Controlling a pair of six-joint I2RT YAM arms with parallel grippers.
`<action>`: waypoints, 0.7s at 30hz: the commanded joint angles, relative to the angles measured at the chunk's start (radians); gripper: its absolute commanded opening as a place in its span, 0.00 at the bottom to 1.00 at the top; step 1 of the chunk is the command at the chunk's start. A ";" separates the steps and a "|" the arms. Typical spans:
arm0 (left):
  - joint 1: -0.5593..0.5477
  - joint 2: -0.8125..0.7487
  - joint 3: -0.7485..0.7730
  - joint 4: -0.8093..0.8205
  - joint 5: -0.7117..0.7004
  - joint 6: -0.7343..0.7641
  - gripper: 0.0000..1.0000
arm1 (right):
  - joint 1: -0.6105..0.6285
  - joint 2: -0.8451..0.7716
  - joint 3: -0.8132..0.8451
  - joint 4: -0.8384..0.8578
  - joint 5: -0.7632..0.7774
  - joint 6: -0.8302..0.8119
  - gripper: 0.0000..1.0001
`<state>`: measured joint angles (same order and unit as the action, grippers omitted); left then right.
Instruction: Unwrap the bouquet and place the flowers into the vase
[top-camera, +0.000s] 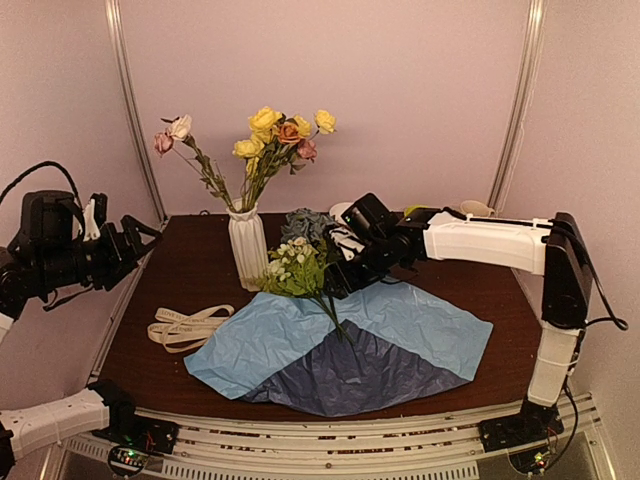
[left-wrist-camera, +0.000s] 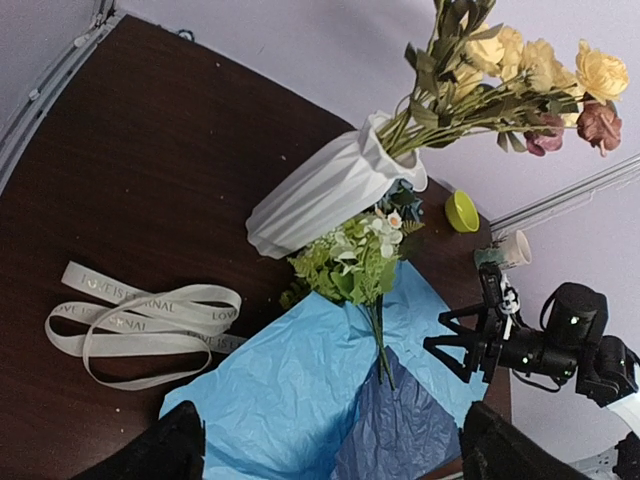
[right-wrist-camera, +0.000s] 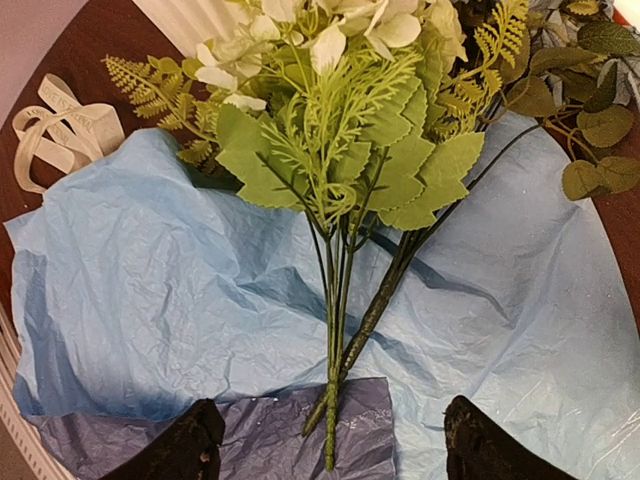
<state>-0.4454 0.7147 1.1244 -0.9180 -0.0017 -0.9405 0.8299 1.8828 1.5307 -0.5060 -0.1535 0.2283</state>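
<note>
step: unwrapping done, paper flat, ribbon aside, most flowers in vase | green sprig lying on paper beside vase | right gripper: fingers apart astride its stems, seemingly not touching | left gripper: released, empty | next: pinch stems, lift, stand upright in vase

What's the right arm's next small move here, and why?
Probably lower the right hand and close on the stems of the green sprig. Its fingers stand open either side of those stems, which lie on the spread blue paper, while other flowers already stand in the vase.
</note>
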 joint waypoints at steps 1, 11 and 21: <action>-0.002 -0.022 -0.032 -0.053 0.059 -0.053 0.90 | 0.007 0.069 0.090 -0.080 0.044 -0.031 0.75; -0.003 -0.064 -0.052 -0.057 0.066 -0.092 0.87 | 0.008 0.268 0.276 -0.139 0.025 0.008 0.56; -0.003 -0.083 -0.069 -0.058 0.077 -0.093 0.85 | 0.008 0.385 0.361 -0.128 0.031 0.065 0.32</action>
<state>-0.4454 0.6426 1.0668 -0.9802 0.0547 -1.0245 0.8314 2.2318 1.8446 -0.6212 -0.1341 0.2611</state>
